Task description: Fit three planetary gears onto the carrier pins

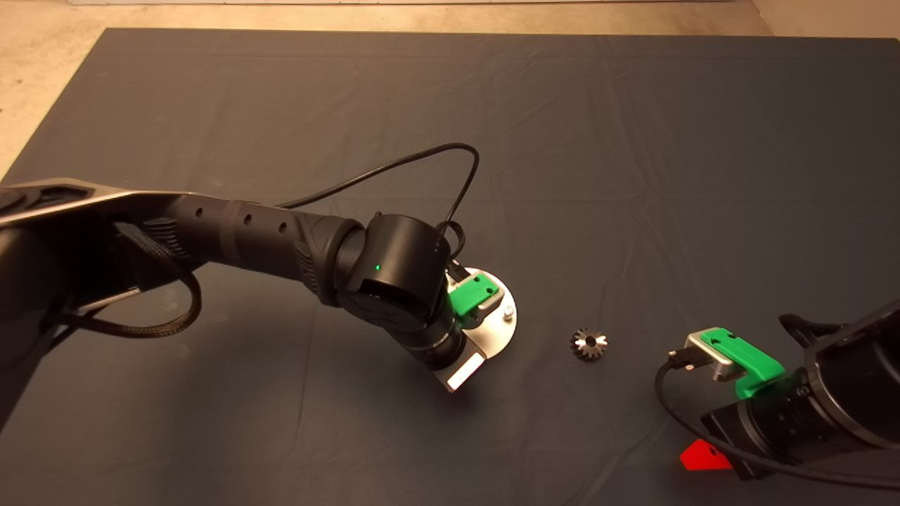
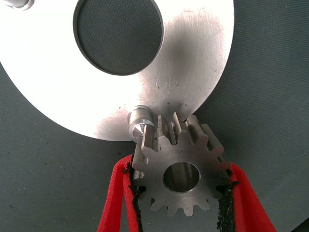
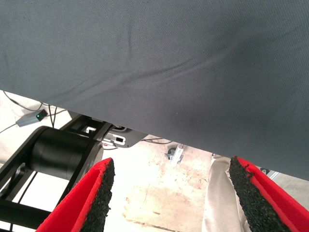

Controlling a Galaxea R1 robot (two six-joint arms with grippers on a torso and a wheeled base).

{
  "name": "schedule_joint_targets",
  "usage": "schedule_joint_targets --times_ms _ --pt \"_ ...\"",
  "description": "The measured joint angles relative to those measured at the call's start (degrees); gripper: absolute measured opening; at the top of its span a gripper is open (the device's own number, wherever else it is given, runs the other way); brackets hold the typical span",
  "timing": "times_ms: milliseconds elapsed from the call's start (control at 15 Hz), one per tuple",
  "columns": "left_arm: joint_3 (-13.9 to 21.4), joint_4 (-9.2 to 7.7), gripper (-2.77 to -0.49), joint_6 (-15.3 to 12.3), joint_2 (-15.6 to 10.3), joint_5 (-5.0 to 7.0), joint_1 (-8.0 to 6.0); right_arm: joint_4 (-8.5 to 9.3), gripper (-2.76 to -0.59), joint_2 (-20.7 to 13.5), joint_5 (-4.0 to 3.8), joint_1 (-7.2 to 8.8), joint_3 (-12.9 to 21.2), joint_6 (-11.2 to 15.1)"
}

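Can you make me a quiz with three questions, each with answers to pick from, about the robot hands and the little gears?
1. Where is the loose gear lying?
A. On the mat between the round plate and the right hand
B. On top of the round plate
C. On the floor

2. What colour are the fingers of the right hand?
A. Blue
B. Red
C. Yellow

3. What is the left hand doing?
A. Holding nothing
B. Gripping a cable
C. Gripping a gear beside a pin

Answers:
1. A, as the head view shows it on the mat, right of the round plate.
2. B, as both fingers are red with black pads.
3. C, as the held gear sits between its fingers next to a carrier pin, hole not yet over it.
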Motion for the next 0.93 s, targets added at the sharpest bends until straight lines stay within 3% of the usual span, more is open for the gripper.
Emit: schedule_joint_targets --times_ms 933 --pt "-1.1 0.16 -2.66 2.6 0.0 -0.23 -0.04 0.00 -1.61 0.0 0.00 0.00 0.0 0.0"
